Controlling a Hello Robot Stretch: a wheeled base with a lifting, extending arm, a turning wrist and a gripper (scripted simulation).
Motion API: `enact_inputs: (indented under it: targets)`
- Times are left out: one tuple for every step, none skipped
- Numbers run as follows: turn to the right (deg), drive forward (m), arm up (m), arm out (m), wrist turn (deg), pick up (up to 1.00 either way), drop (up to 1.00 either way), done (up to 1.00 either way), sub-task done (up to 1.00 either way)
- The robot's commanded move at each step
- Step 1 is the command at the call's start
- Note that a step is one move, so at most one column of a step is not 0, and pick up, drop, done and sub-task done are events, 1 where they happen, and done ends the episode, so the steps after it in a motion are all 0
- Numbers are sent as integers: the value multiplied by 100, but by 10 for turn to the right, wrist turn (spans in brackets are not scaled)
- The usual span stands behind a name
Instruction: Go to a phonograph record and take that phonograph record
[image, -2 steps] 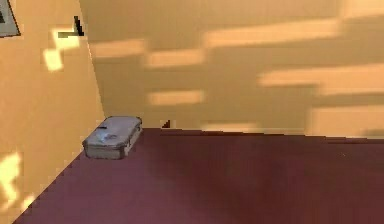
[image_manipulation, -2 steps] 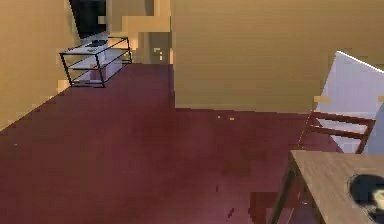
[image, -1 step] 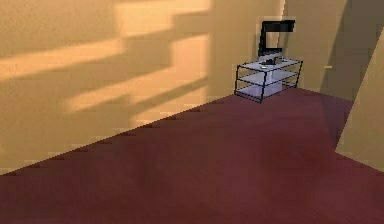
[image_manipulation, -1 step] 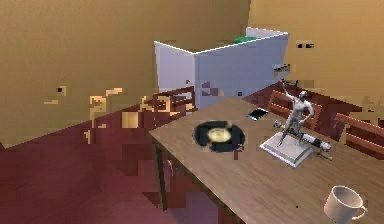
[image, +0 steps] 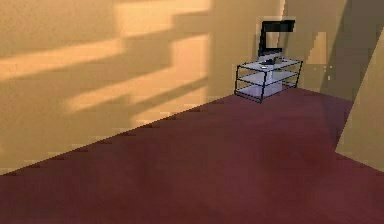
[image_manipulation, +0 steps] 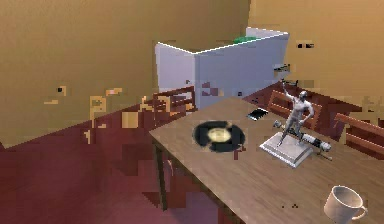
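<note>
Gripper state: could not be told. In the arm side view, the phonograph record (image_manipulation: 220, 133) lay flat on the wooden table (image_manipulation: 255, 172), toward its left end. A statue (image_manipulation: 293, 125) stood near it to the right, and a white mug (image_manipulation: 345, 203) sat well apart. In the forward view, a low stand (image: 268, 78) stood by the far wall.

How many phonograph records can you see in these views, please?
1. The phonograph record lies flat on the wooden table in the arm side view, left of the statue. More could be hidden on the far stand in the forward view.
</note>
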Motion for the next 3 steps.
enact_inputs:
  targets:
    - [0, 0, 34, 0, 0, 0, 0, 0, 0]
    - [0, 0, 0, 50, 0, 0, 0, 0, 0]
    - [0, 0, 0, 0, 450, 0, 0, 0, 0]
